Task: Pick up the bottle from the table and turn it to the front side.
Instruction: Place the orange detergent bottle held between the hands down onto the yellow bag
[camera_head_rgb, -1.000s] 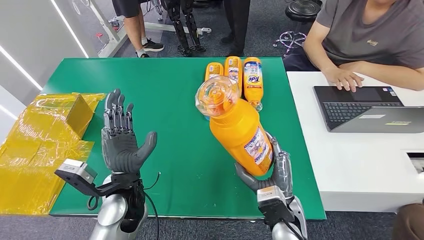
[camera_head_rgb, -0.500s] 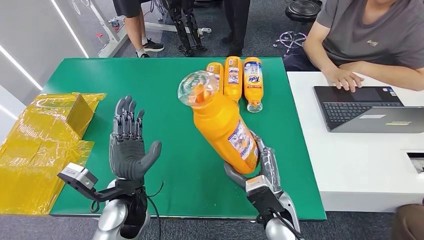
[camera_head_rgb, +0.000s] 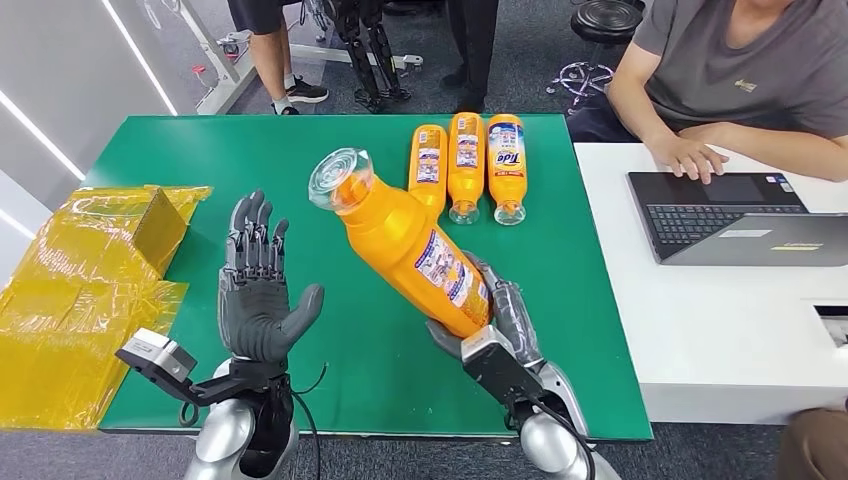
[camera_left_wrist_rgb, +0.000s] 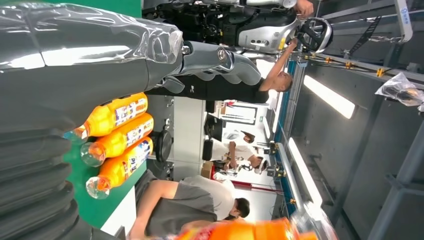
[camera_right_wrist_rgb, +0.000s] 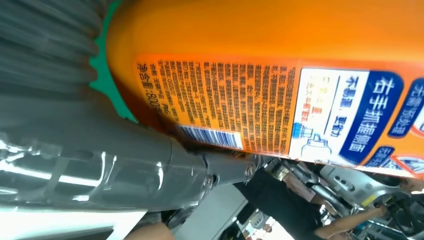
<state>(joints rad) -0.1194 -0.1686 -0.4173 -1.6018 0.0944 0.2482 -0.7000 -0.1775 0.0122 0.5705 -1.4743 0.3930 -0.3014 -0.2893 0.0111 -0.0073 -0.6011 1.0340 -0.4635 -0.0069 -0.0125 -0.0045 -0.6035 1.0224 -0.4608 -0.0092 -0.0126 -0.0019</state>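
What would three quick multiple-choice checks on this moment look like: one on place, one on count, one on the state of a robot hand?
1. Where is the large orange bottle?
A. Lying on the green table
B. Held above the table by the right robot hand
C. On the white desk

2. How many small orange bottles lie in a row at the green table's far edge?
A. Two
B. Three
C. Five

3. What is the left robot hand doing?
A. Open, holding nothing
B. Gripping a bottle
C. Pressing the laptop

Answers: 1 B, fingers wrap its base and it tilts in the air; 2 B, three lie side by side; 3 A, palm raised with fingers apart.
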